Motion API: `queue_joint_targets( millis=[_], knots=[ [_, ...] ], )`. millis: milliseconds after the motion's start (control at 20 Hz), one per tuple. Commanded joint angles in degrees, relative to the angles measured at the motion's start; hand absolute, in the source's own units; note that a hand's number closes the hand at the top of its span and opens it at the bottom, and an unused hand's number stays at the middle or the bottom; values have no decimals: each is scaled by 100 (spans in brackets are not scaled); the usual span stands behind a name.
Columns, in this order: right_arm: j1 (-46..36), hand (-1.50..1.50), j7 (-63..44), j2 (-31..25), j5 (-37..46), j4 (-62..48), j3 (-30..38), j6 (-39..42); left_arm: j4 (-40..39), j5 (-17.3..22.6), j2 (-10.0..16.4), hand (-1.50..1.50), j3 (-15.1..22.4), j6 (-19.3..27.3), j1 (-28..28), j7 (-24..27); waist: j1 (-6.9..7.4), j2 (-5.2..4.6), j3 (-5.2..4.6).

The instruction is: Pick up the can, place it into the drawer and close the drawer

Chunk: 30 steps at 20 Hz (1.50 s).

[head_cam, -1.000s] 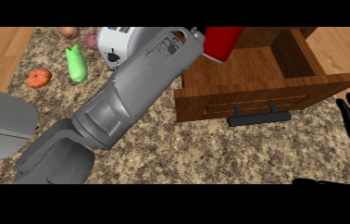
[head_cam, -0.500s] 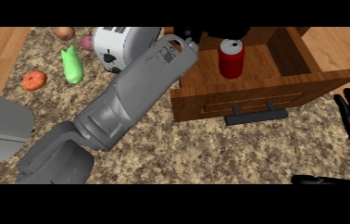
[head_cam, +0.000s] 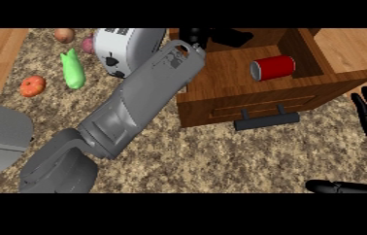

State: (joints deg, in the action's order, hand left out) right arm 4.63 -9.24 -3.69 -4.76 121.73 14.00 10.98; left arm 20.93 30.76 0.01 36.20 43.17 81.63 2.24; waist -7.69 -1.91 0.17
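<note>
- Head view: a speckled brown stone tabletop [head_cam: 215, 156] is seen from steeply above, with a wooden strip [head_cam: 10, 44] along its upper left edge.
- A wooden drawer [head_cam: 222, 76] is seen open at the upper right. Its front faces the lower edge of the view and carries a black handle [head_cam: 267, 121].
- The red can [head_cam: 274, 67] is found inside the drawer, lying on its side near the right wall, with its grey end turned to the left.
- The grey left forearm [head_cam: 136, 103] is stretched from the lower left corner up to the drawer's back left corner.
- The left hand [head_cam: 193, 36] is seen there, cut off by the view's top. Its fingers [head_cam: 231, 36] are spread apart from the thumb, nothing is held, and the can is well apart from it.
- The right hand [head_cam: 358, 108] is shown at the right edge, fingers straight and apart, at rest.
- A white toaster [head_cam: 125, 49] is placed just left of the drawer.
- Further left, a green vegetable [head_cam: 72, 70], a tomato [head_cam: 32, 85] and a potato [head_cam: 64, 35] are laid on the tabletop.
- A grey object [head_cam: 10, 137] is cut off by the left edge.
</note>
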Motion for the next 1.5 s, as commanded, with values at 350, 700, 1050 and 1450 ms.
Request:
queue_joint_targets(
  millis=[350, 700, 1050, 1450],
  knots=[
    [-124, -150, 525, -544, 809, 209, 88, 133, 181, 519, -1, -150, -69, 253, -90, 209, 16, -3, -3],
    [-160, -150, 713, -713, 1782, 591, -389, 115, 415, 873, -1, -150, -121, 376, -57, 348, 158, 39, -9],
    [-199, -150, 993, -953, 3396, 318, -941, -131, 370, 1032, -1, -150, -186, 460, 2, 631, 365, 72, -10],
    [-476, -150, 1060, -1044, 5327, -578, -1843, -687, 414, 975, -1, -150, -270, 333, 46, 503, 679, 148, -15]
  ],
)
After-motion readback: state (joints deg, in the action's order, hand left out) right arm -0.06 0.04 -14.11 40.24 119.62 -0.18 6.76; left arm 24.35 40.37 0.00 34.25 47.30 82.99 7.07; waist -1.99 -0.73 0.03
